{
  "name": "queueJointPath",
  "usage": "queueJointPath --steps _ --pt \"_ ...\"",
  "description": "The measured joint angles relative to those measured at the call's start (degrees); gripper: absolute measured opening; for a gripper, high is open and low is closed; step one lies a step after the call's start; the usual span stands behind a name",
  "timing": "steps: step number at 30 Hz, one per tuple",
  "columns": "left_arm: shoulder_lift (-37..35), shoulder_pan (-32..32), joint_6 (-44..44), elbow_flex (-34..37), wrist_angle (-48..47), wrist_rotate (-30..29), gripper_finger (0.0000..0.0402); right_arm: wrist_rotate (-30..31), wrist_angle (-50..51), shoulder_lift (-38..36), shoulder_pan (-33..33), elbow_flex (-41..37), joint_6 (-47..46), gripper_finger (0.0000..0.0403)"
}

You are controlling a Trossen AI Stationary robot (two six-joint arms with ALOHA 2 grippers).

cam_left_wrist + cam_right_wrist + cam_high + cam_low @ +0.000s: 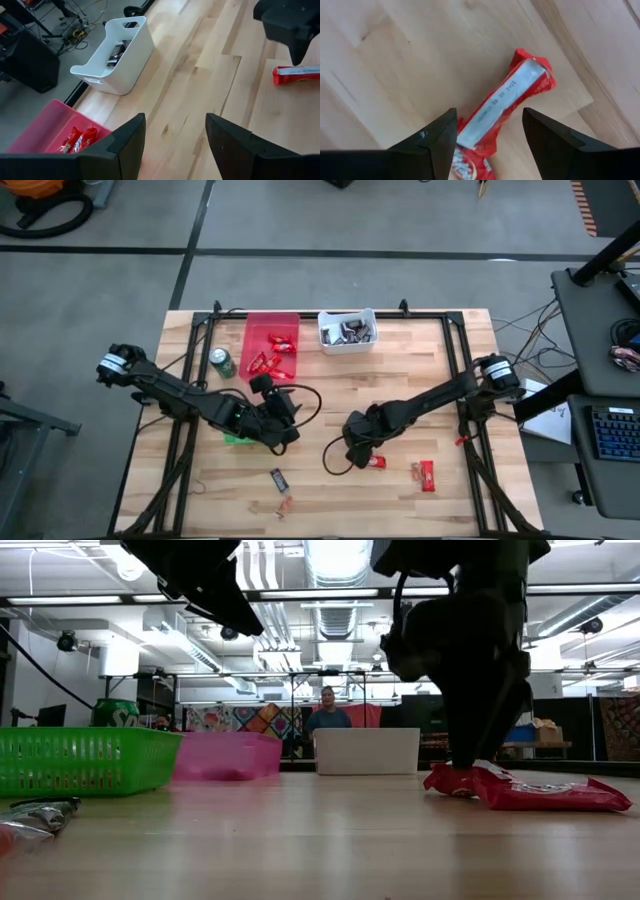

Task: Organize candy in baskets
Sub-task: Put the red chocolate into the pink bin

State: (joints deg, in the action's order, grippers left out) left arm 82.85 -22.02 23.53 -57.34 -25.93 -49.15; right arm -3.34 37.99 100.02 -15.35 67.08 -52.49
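My right gripper (490, 117) points down, open, over a red-wrapped candy bar (506, 107) that lies flat on the table right of centre (377, 463); its fingers stand on either side of the bar's near end. My left gripper (175, 125) hangs open with nothing between its fingers, above the table (283, 418) beside the green basket (237, 439). The red basket (271, 345) holds red candy; the white basket (347, 330) holds dark and silver pieces. My right gripper straddles the red bar's end (470, 145) from above, the fingers on either side of the bar, which rests flat on the table. In the low view one fingertip (470, 762) reaches down to the wrapper; whether it touches the wrapper I cannot tell.
A second red bar (427, 475) lies nearer the table's right front. A dark mini bar (279, 478) and a small piece (285, 505) lie near the front edge. A green can (222, 362) stands left of the red basket. People show in the room behind.
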Motion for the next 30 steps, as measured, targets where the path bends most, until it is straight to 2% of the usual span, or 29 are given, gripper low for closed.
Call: queueJointPath --steps 4,7,16,19,24,27,30 --pt "0.0 0.0 1.7 0.0 0.0 0.0 0.019 0.6 -0.1 1.4 0.1 0.1 0.0 0.0208" --pt "0.0 0.0 3.6 0.1 0.0 0.0 0.019 2.5 -0.1 2.4 0.1 0.0 0.1 0.0186" --pt "0.0 -0.7 5.5 0.5 2.0 0.5 0.019 4.8 -0.9 2.5 0.1 0.0 5.7 0.0045" --pt "0.0 -1.4 4.8 1.0 4.0 1.7 0.019 5.1 -1.3 1.8 0.1 -0.1 9.7 0.0021" --pt "0.8 -3.1 -4.2 4.8 15.8 7.7 0.019 9.2 -8.2 -1.7 0.1 -0.8 18.9 0.0027" --pt "1.9 -3.5 -11.4 9.0 27.9 13.8 0.019 14.6 -18.3 -4.4 -0.5 -2.8 27.4 0.0027" --pt "3.3 -3.4 -14.2 12.8 39.1 14.7 0.019 16.8 -31.7 -6.1 -0.8 -5.6 35.6 0.0027"
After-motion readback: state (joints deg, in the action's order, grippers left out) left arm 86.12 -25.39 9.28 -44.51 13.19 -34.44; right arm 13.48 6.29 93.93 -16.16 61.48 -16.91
